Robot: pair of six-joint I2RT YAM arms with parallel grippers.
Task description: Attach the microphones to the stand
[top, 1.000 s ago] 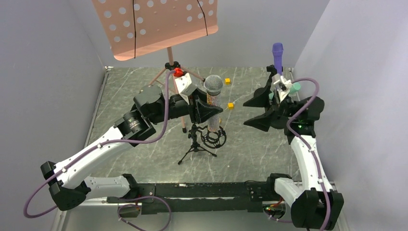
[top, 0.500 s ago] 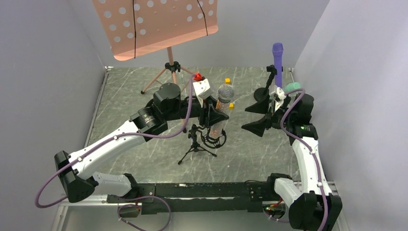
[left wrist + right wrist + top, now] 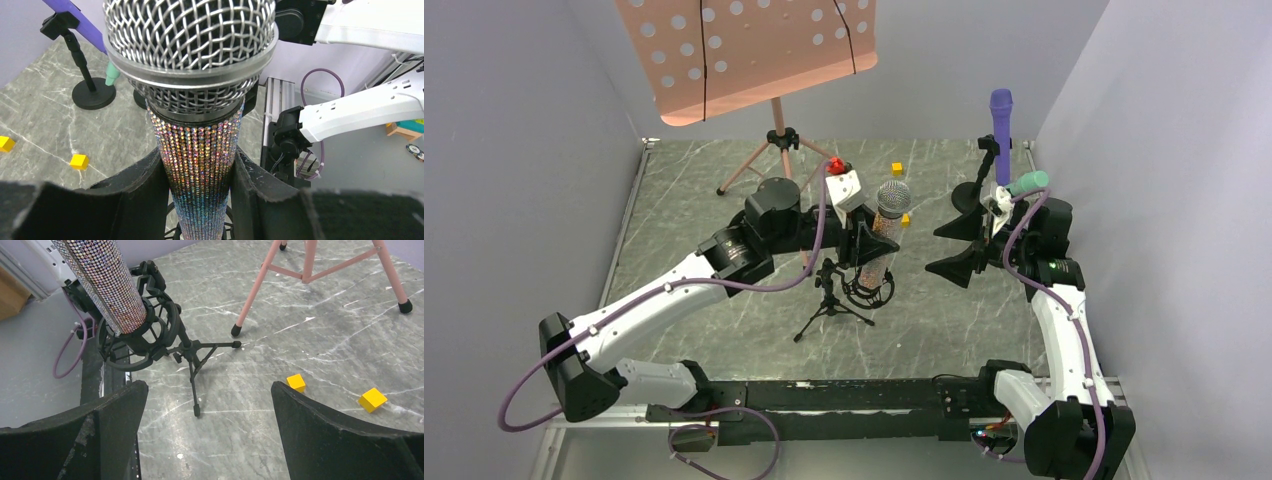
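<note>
Black fingers of our left tool [image 3: 199,181] clamp the glittery silver-pink microphone [image 3: 192,115] at mid-body. It stands upright, its lower end inside the ring of the small tripod stand [image 3: 192,353] on the marbled worktop [image 3: 724,300]. To its right, our right tool [image 3: 210,387] hangs spread wide and empty. At the far right we see the purple microphone [image 3: 1001,118] upright in a round-base stand [image 3: 93,95], and the mint-teal microphone [image 3: 1027,183] tilted just beside it.

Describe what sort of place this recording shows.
Probably a walled robot test cell, staged like a music corner: plain grey panels enclose a marble-patterned tabletop, with a pink music stand and a tripod microphone stand set out.
</note>
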